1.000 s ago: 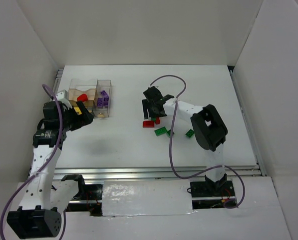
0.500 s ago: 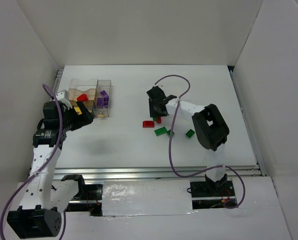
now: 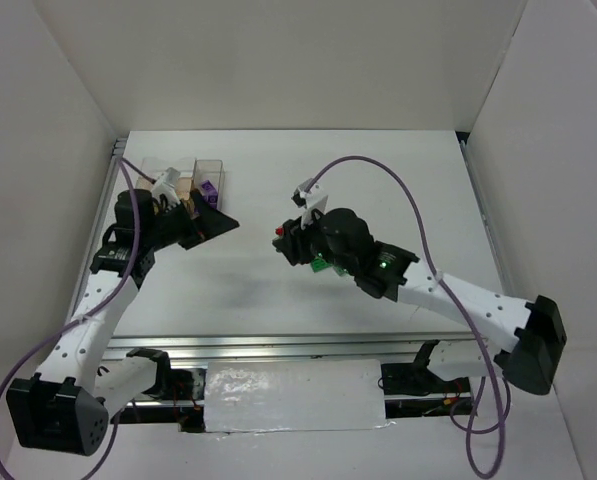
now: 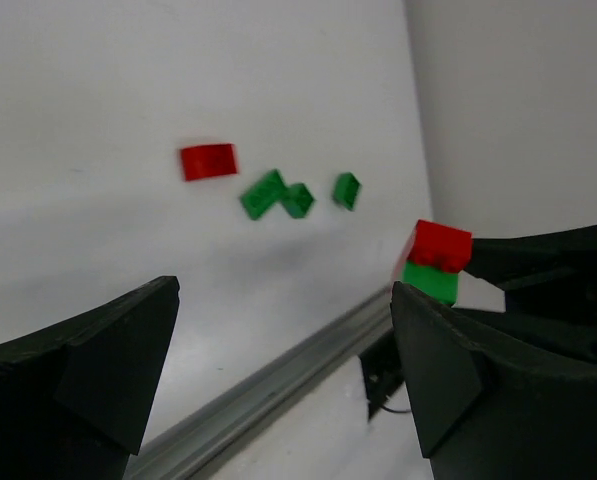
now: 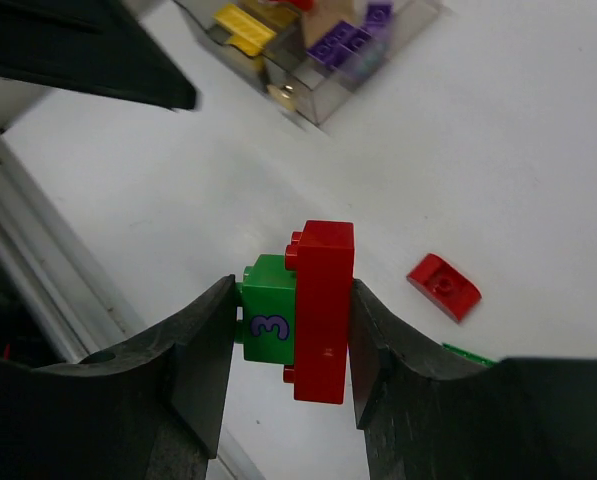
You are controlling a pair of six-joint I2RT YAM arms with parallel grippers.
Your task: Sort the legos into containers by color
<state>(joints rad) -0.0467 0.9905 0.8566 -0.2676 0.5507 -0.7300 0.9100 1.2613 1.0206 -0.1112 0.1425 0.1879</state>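
Note:
My right gripper is shut on a red brick stuck to a green brick marked "3", held above the table; it sits at centre in the top view. The same pair shows in the left wrist view. A red brick and several green bricks lie on the table below. My left gripper is open and empty, beside the clear container, which holds purple bricks and yellow bricks. The left arm hides much of the container in the top view.
White walls enclose the table on three sides. A metal rail runs along the near edge. A purple cable arches over the right arm. One left finger reaches into the right wrist view at top left.
The right arm has swung round and lifted the red and green pair off the table. The left arm has moved up and right, over the container, its gripper pointing toward the right gripper.

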